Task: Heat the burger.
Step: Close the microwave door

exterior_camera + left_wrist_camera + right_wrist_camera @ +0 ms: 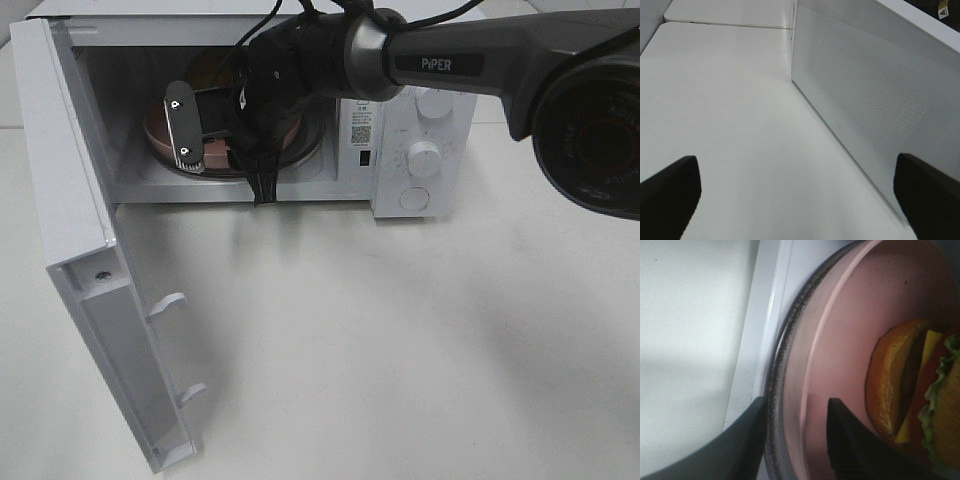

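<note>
- Your right gripper point(796, 407) is inside the microwave point(420, 120), reaching in through the open front.
- Its jaws are part open. One finger point(742, 440) is outside the plate point(850, 315) and the other finger is over the plate's inner surface, so the pink rim runs between them. You can't see either finger pressing on the rim.
- The plate lies on the glass turntable point(774, 380), whose dark edge shows just outside the rim.
- The burger point(910, 385) sits on the plate in the cavity, away from the rim you're straddling. You can see bun, cheese, tomato and lettuce. The inner finger is near it; whether they touch is unclear.
- In the high view your right arm hides most of the cavity.
- The door point(90, 250) is swung wide to the left of the high view.
- Your left gripper point(800, 200) hangs over the table point(400, 350) just beside the door's perforated panel, jaws spread wide and holding nothing.
</note>
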`<action>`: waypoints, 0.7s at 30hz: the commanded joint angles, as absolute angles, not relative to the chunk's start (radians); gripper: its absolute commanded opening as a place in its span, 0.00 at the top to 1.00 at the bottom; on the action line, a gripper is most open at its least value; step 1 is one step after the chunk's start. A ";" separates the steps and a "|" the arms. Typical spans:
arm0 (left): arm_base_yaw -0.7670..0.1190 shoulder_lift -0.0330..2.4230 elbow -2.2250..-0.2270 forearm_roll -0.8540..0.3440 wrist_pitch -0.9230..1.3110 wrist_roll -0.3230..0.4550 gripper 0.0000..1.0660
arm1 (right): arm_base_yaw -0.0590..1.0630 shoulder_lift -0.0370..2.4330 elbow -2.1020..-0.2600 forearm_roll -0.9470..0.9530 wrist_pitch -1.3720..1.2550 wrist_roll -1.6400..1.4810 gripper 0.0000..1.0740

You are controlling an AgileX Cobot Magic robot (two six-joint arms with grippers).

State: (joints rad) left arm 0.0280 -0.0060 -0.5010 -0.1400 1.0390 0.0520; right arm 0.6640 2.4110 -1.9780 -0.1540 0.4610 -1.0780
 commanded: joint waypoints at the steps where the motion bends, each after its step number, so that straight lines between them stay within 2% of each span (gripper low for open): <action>1: 0.025 -0.025 -0.498 -0.143 1.036 0.051 0.04 | 0.660 2.400 -1.989 -0.154 0.476 -1.077 0.57; 2: 0.025 -0.025 -0.498 -0.143 1.036 0.051 0.04 | 0.660 2.398 -1.989 -0.154 0.477 -1.061 0.51; 4: 0.025 -0.025 -0.498 -0.143 1.036 0.051 0.04 | 0.661 2.398 -1.989 -0.154 0.474 -1.053 0.47; 5: 0.025 -0.025 -0.498 -0.143 1.036 0.051 0.04 | 0.661 2.391 -1.989 -0.155 0.471 -1.046 0.39; 6: 0.025 -0.025 -0.498 -0.143 1.036 0.051 0.04 | 0.662 2.386 -1.989 -0.155 0.471 -1.043 0.35; 7: 0.025 -0.025 -0.498 -0.143 1.036 0.051 0.04 | 0.662 2.386 -1.989 -0.155 0.471 -1.043 0.35; 9: 0.025 -0.025 -0.498 -0.143 1.036 0.051 0.04 | 0.662 2.376 -1.988 -0.163 0.469 -1.043 0.26; 15: 0.025 -0.025 -0.498 -0.143 1.036 0.051 0.04 | 0.663 2.363 -1.960 -0.163 0.433 -1.041 0.25; 17: 0.025 -0.025 -0.498 -0.143 1.036 0.051 0.04 | 0.663 2.330 -1.871 -0.165 0.362 -1.041 0.25; 21: 0.025 -0.025 -0.498 -0.143 1.036 0.051 0.04 | 0.664 2.305 -1.820 -0.174 0.316 -1.041 0.26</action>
State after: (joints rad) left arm 0.0280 -0.0060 -0.5010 -0.1400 1.0390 0.0520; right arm 0.6640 2.3250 -1.8270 -0.1650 0.3420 -1.0480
